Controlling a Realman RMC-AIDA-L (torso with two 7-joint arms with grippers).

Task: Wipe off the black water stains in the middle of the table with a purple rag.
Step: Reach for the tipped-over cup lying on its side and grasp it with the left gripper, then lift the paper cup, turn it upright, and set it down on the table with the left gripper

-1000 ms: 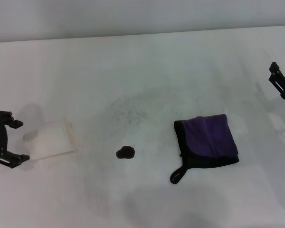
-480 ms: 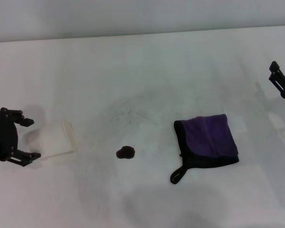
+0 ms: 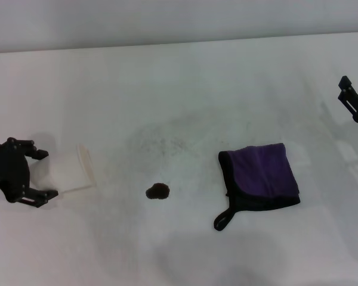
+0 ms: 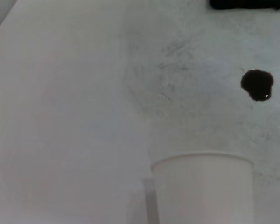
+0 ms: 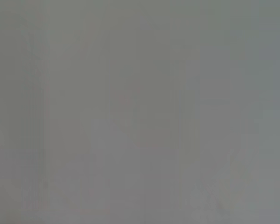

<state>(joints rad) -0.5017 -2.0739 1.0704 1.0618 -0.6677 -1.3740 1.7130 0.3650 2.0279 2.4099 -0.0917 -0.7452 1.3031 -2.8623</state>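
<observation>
The left tool, jaws spread, has advanced around the paper cup's base.

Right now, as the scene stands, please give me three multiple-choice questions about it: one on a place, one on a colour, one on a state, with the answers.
1. Where is the black water stain?
A. Under the purple rag
B. Between the white paper cup and the purple rag
C. Beside the right claw

2. What colour edges the purple rag?
A. Black
B. White
C. Red

3. How is the left claw?
A. Shut on the rag
B. Out of view
C. Open, one finger on each side of the white paper cup

Answers:
1. B: in the head view the stain lies on the bare table, with the white paper cup to its left and the rag to its right.
2. A: a black border and a black loop run around the rag.
3. C: its fingers stand apart at the cup's base; the right claw is parked at the far right edge.
</observation>
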